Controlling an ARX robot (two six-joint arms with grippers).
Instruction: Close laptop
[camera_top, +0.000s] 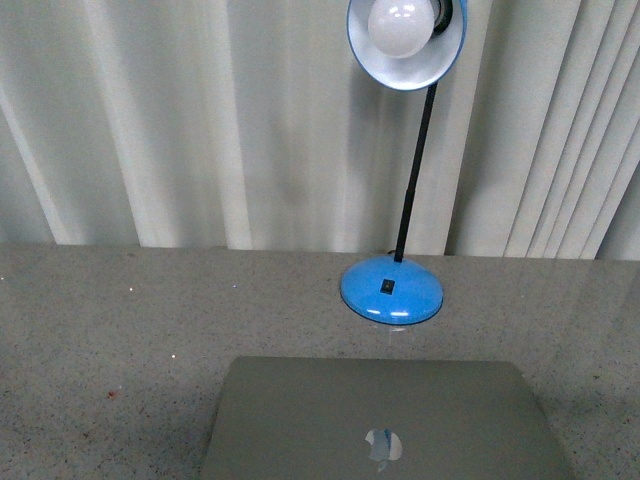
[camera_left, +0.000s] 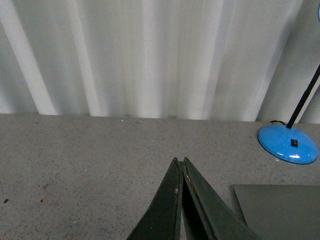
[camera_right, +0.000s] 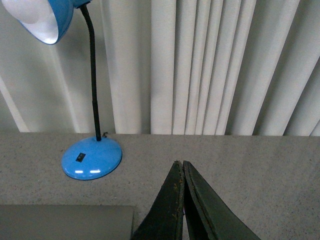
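the laptop (camera_top: 385, 418) lies at 6 o'clock in the front view, at the near edge of the grey speckled table (camera_top: 120, 330). its plain silver lid faces up with the apple logo (camera_top: 382, 446) showing. no keys or screen are visible, so it looks already folded flat, though the near part of the lid is cut off by the frame.

judging from that, the closing step seems done or nearly so. doing it well now would mean a light downward press near the lid's front edge to confirm it is seated, keeping off the logo and not sliding the machine.

the left gripper (camera_left: 179, 162) is clenched, fingertips together with nothing between them, above bare table with the laptop's corner (camera_left: 280, 210) at its 4 o'clock. the right gripper (camera_right: 179, 164) is likewise clenched and empty, with the lid's other corner (camera_right: 65, 220) at its 8 o'clock.

for room, both sides of the laptop are open tabletop. farther out, at 12 o'clock from the lid, the blue lamp base (camera_top: 391, 290) sits near the laptop's far edge but apart from it. its black stem rises to the lamp shade (camera_top: 406, 40) overhead, so any high reach forward risks striking it. beyond is a pale curtain (camera_top: 200, 120).
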